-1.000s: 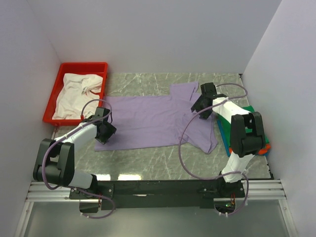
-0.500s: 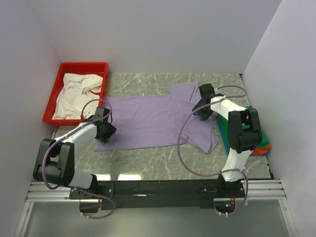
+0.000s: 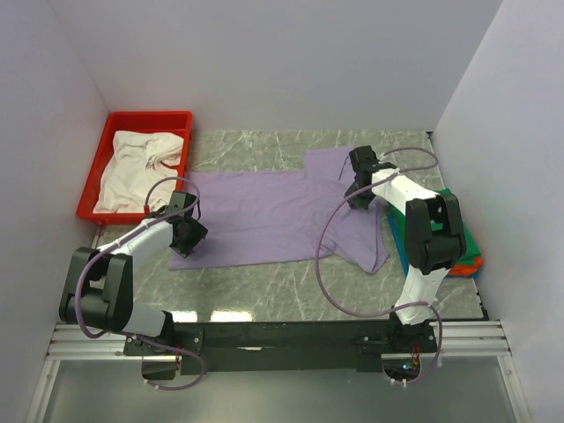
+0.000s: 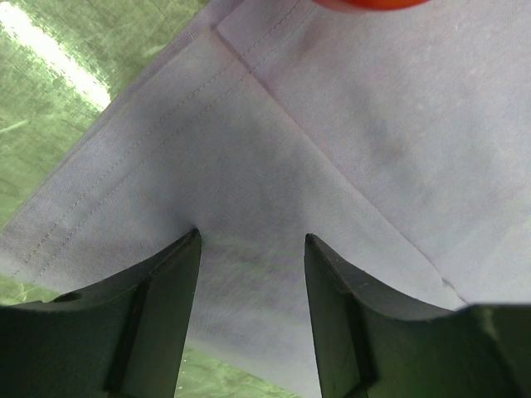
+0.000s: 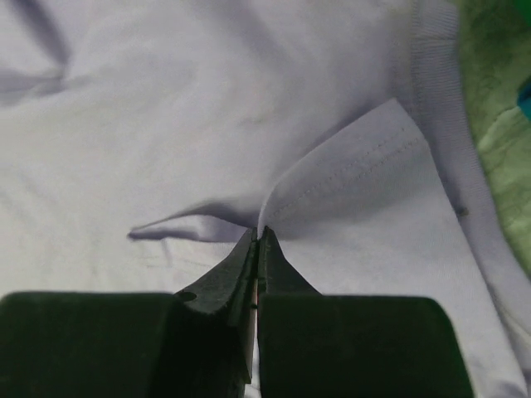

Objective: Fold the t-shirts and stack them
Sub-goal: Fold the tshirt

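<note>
Between the pressed-together fingers of the right hand sits a pinched fold of the lavender t-shirt; that hand has crept farther from its base (folding is beginning, I judge). The left hand gapes astride the hem beneath it, gripping nothing. Marbled table, white walls.

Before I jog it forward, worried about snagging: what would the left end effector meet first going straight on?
Probably the lavender t-shirt, its hemmed corner lying ahead of the open left end effector; depth unclear.
</note>
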Robot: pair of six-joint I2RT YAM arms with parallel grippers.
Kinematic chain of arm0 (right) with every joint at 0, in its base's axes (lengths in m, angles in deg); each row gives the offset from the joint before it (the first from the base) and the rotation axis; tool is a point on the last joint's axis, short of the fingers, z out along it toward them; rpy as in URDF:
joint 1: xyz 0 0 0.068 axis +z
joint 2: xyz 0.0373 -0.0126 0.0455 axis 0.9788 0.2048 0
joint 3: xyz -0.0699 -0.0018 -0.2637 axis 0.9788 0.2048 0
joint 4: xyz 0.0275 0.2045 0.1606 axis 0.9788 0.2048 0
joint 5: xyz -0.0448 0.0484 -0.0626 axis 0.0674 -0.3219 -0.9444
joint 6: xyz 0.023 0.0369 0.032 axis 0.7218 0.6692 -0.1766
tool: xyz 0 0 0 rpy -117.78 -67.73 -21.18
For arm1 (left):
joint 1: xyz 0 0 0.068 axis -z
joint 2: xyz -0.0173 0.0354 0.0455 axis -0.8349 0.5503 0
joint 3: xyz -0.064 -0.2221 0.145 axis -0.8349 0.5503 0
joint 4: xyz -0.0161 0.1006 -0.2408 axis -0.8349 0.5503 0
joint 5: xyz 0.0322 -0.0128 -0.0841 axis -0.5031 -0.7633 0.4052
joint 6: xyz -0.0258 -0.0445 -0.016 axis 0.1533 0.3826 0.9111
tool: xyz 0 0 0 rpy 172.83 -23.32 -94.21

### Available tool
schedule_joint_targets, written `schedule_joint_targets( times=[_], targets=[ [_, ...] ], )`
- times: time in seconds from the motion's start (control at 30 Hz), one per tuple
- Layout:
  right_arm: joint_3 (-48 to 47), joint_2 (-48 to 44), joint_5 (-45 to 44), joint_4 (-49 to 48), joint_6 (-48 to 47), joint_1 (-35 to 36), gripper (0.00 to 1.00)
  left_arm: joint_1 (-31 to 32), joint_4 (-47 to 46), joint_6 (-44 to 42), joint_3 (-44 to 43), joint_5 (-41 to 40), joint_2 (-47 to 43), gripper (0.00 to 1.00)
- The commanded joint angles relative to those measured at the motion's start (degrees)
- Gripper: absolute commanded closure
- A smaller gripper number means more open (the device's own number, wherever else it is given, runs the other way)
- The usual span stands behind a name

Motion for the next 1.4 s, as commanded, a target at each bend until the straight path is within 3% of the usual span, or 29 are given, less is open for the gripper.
schedule_joint_targets(
  times=[0.0, 0.47, 1.1, 1.2, 1.3, 1.33, 1.37],
  targets=[
    [-5.5, -3.3, -5.3, 3.6, -1.7, 2.5, 1.0, 0.2, -1.0, 0.3, 0.6, -0.4, 1.0, 0.41],
    [-22.6, 8.7, -13.4, 13.0, -8.9, 10.0, 1.0, 0.2, -0.8, 0.4, 0.8, -0.9, 0.8, 0.41],
    [-28.8, 15.3, -16.9, 11.3, -16.8, 13.9, 1.0, 0.3, -0.9, 0.8, 1.0, -1.0, 1.3, 0.41],
    [-30.7, 17.4, -17.1, 13.7, -16.8, 13.9, 0.93, 0.3, -1.3, 0.7, 1.5, -0.9, 1.0, 0.41],
    [-30.5, 17.1, -17.8, 14.9, -16.2, 13.8, 0.73, 0.3, -2.3, 0.8, 2.3, -0.4, 0.3, 0.41],
    [-29.3, 15.4, -18.2, 15.0, -15.9, 13.6, 0.52, 0.2, -2.8, 0.8, 2.4, -0.3, 0.1, 0.41],
    [-28.4, 14.1, -18.1, 15.0, -15.5, 13.5, 0.44, 0.3, -3.1, 0.8, 2.6, -0.3, 0.0, 0.41]
  ],
)
